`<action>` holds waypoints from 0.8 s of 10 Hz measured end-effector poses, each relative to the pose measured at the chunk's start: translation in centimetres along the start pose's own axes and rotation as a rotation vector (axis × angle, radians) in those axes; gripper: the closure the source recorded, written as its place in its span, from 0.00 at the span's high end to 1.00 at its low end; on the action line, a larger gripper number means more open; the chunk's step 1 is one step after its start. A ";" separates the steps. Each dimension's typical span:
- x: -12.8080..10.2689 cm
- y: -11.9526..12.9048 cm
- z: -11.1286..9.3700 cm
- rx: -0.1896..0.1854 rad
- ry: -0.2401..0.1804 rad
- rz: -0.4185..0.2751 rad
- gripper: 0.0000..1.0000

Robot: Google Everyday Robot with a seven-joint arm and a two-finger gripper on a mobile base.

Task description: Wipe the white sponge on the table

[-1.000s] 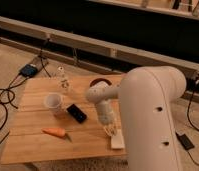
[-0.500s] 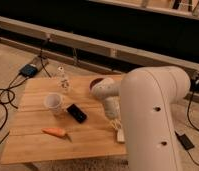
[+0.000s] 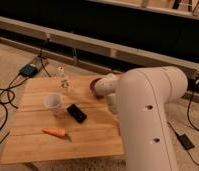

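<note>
- Claw (image 3: 113, 106): low over the right edge of the bench (image 3: 38, 150), directly below the wrist. Whether it is wide, narrow or holding anything cannot be told.
- White sponge: not visible, presumably hidden by the arm (image 3: 148, 120) at that same edge.
- Risk: a wipe stroke this close to the edge may push the sponge off the bench.
- Risk: a leftward stroke may strike the black phone (image 3: 76, 113) or tip the light cup (image 3: 53, 102). The red bowl (image 3: 95, 88) sits just beside the wrist.

The gripper (image 3: 113, 105) sits at the table's (image 3: 38, 100) edge, mostly behind the arm (image 3: 148, 115).
</note>
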 end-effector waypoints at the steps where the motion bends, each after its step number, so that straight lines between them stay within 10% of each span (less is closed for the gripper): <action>1: -1.2 0.0 -0.5 0.009 -0.016 -0.004 0.00; 8: -7.1 4.5 -5.2 -0.005 -0.128 -0.094 0.00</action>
